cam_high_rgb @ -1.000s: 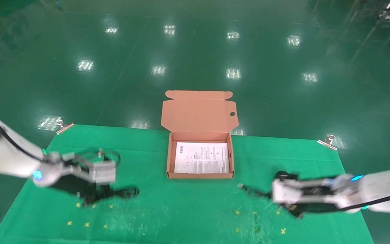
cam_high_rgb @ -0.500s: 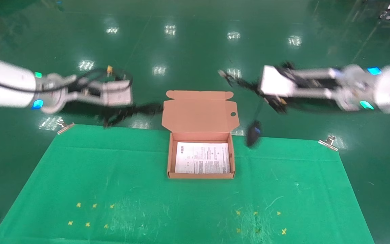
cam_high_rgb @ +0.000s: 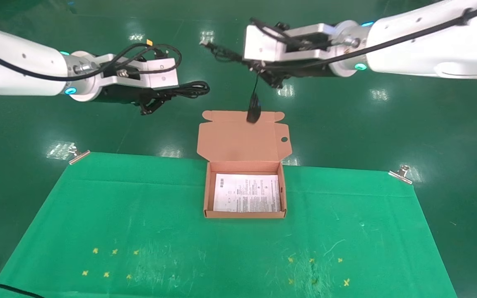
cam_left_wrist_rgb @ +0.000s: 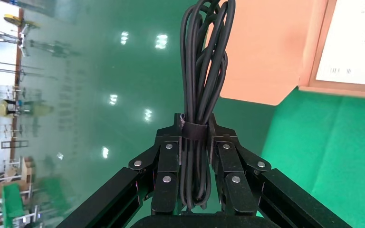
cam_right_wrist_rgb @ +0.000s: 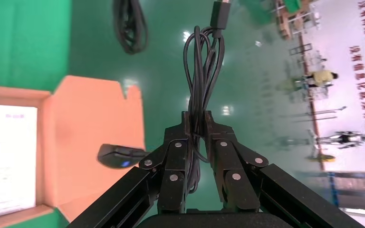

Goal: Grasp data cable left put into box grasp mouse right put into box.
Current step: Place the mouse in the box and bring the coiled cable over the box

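Note:
The box [cam_high_rgb: 244, 214] stands open at the table's middle, its flap lid [cam_high_rgb: 242, 138] raised behind it. My left gripper [cam_high_rgb: 159, 97] is high to the left of the lid, shut on the data cable [cam_high_rgb: 193, 88]. The looped bundle sits between its fingers in the left wrist view [cam_left_wrist_rgb: 204, 61]. My right gripper [cam_high_rgb: 265, 73] is high above the lid, shut on the mouse's bunched cord [cam_right_wrist_rgb: 202, 66]. The mouse [cam_high_rgb: 254, 112] dangles from that cord in front of the lid's top edge. Its blue light shows in the right wrist view [cam_right_wrist_rgb: 119, 156].
A printed paper sheet [cam_high_rgb: 246, 192] lies in the box. The green cloth [cam_high_rgb: 139, 231] covers the table, with small yellow marks [cam_high_rgb: 106, 260] near the front and metal clips [cam_high_rgb: 400, 173] at its back corners. Glossy green floor lies beyond.
Both arms have risen from the cloth and swung toward the box lid, carrying the data cable and the mouse. The mouse has swung from right of the box to above the lid.

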